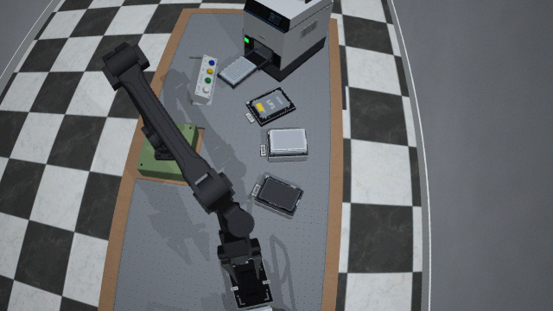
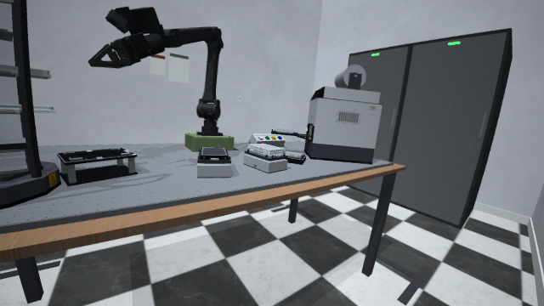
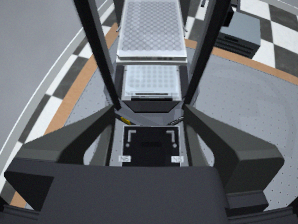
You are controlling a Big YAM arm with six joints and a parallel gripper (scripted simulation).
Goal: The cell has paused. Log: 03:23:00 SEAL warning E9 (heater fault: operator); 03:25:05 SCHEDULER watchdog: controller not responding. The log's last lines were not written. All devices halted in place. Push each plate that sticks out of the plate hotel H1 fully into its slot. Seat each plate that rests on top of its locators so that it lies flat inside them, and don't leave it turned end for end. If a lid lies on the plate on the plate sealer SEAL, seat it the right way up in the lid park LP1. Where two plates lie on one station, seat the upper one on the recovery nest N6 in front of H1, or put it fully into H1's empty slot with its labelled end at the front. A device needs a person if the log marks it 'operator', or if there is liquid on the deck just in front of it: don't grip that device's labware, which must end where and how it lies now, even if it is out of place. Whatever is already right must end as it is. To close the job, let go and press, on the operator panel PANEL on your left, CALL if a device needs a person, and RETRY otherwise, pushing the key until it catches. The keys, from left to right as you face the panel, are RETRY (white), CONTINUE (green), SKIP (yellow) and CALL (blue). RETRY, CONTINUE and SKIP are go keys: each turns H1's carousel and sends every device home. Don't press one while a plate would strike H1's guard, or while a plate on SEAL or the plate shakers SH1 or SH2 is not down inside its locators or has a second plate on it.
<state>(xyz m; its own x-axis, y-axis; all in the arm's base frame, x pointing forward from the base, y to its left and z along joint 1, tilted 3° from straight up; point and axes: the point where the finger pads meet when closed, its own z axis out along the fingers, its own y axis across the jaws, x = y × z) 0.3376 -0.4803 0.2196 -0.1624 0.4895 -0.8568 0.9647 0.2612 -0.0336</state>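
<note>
Fingers: gripper (image 2: 94,62) half open, holding nothing, high above the counter (image 2: 170,183).
Risk: clipping H1's post (image 2: 25,85) while nearing the protruding plate (image 3: 152,82).

Grey walls (image 2: 263,55), a checkered floor (image 2: 272,255), and a dark double-door cabinet (image 2: 442,127) beside the wood-edged table (image 2: 238,201).

Matte black boxy arm (image 1: 164,125) on green base (image 1: 147,166).

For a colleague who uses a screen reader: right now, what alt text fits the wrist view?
Between the half-open, empty jaws of the gripper, two clear well plates sit one above the other in the plate hotel, framed by its two dark posts. Below lies an empty black nest on the grey deck.
</note>
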